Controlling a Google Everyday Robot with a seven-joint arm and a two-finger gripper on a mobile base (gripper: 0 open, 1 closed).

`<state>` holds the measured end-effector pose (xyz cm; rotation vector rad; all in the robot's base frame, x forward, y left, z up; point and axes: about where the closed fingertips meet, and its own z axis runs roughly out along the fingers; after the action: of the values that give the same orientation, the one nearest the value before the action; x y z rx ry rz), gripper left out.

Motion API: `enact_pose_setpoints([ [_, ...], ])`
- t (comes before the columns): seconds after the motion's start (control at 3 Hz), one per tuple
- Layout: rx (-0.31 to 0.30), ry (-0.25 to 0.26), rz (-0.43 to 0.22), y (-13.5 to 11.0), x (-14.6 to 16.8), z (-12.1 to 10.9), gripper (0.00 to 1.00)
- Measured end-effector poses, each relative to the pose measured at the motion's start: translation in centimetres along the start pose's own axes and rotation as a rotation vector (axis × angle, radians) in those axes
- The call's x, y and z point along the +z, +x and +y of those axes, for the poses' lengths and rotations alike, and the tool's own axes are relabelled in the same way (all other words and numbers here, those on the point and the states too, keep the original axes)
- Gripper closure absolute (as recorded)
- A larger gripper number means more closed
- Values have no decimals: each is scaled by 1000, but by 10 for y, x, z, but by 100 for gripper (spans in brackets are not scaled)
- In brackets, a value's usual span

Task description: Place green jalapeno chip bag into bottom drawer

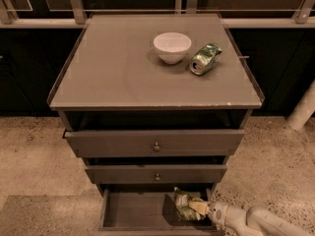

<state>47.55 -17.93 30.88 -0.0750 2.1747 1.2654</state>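
Observation:
The green jalapeno chip bag [186,205] is a crumpled light green foil bag with yellow print. It sits at the right side inside the open bottom drawer [138,211]. My gripper [203,209] comes in from the lower right on a white arm [256,222] and is at the bag's right edge, inside the drawer. The bag appears to be between its fingers.
A white bowl [172,46] and a dented green can [205,58] lying on its side stand on the cabinet top [118,73]. The two upper drawers with round knobs [156,146] are pulled out a little. Speckled floor surrounds the cabinet; a white pole [302,109] stands at right.

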Motion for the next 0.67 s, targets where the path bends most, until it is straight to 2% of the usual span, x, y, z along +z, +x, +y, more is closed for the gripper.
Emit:
enact_pose_setpoints([
  [0.33,46,7,-10,11,22,-26,100],
  [0.67,76,12,36,15,43,-45,83],
])
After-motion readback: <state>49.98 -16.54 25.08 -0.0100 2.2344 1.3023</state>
